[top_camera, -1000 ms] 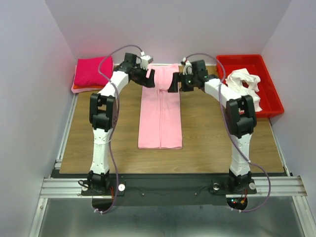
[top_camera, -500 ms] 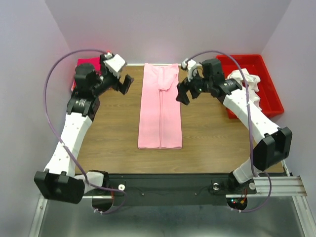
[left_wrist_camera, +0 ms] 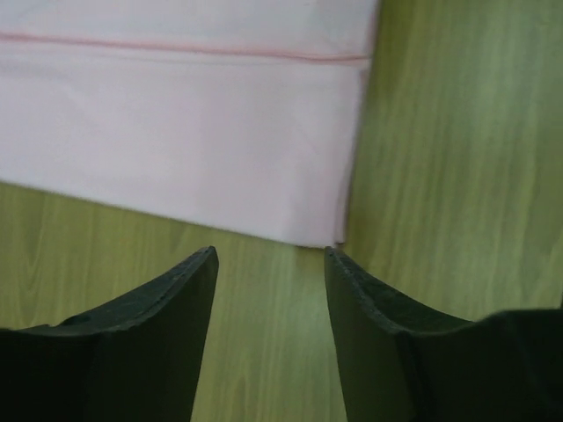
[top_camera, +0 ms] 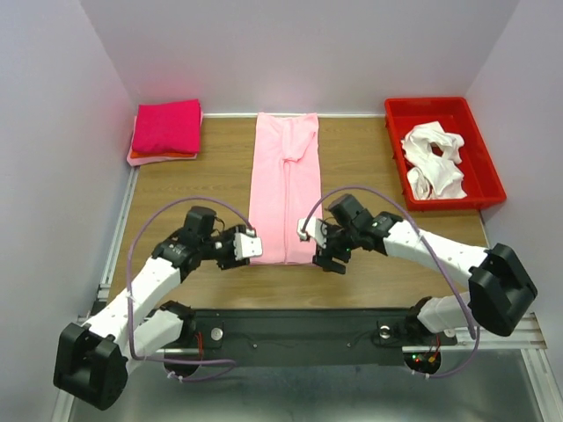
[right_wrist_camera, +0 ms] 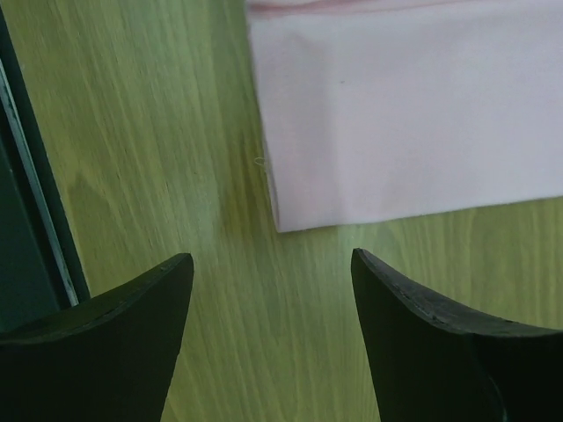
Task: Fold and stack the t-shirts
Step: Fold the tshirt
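Note:
A light pink t-shirt (top_camera: 286, 189), folded into a long narrow strip, lies down the middle of the wooden table (top_camera: 387, 264). My left gripper (top_camera: 247, 253) hovers at the strip's near left corner, and my right gripper (top_camera: 325, 257) at its near right corner. In the left wrist view the shirt (left_wrist_camera: 176, 149) ends just beyond my open gripper (left_wrist_camera: 271, 257), with only wood between the fingertips. The right wrist view shows the same: the shirt's corner (right_wrist_camera: 290, 215) lies just ahead of the open, empty gripper (right_wrist_camera: 273, 262). A folded hot pink t-shirt (top_camera: 166, 127) rests on a salmon one (top_camera: 141, 159) at the back left.
A red tray (top_camera: 482, 145) at the back right holds a crumpled white t-shirt (top_camera: 433, 158). The table's dark front rail (right_wrist_camera: 35, 220) runs close behind my right gripper. Walls close in the left, right and back sides.
Both arms have swung from the strip's far end out to the sides and back down to its near corners. The shirt has not moved.

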Robot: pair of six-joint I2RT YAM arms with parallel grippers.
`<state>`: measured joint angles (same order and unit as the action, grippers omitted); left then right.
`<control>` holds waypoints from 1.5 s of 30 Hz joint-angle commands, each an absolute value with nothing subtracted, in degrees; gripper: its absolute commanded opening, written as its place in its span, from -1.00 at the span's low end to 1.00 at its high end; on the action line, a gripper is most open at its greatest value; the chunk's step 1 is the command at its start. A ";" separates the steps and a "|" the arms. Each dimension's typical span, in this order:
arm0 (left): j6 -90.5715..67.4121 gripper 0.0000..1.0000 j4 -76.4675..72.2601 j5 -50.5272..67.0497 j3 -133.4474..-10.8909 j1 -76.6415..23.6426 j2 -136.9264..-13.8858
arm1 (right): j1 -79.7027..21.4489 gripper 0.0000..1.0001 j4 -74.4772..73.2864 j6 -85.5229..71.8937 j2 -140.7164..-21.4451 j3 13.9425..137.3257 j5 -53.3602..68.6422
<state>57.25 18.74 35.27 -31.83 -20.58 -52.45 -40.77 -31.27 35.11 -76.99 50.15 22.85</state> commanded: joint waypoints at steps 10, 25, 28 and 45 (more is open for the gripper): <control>60.91 0.17 9.58 31.55 -24.17 -30.59 -56.49 | -49.92 0.22 -14.41 39.37 -82.88 46.14 13.27; 60.65 0.12 9.76 28.13 -30.14 -31.29 -69.15 | -50.80 0.11 -10.11 41.92 -88.32 42.10 11.52; 60.73 0.08 9.93 28.04 -31.20 -31.20 -71.27 | -50.89 0.08 -9.49 41.66 -88.68 41.40 11.34; 60.47 -0.95 17.22 30.93 -34.80 -31.73 -71.02 | -50.89 -0.99 -16.07 37.79 -84.38 44.55 11.69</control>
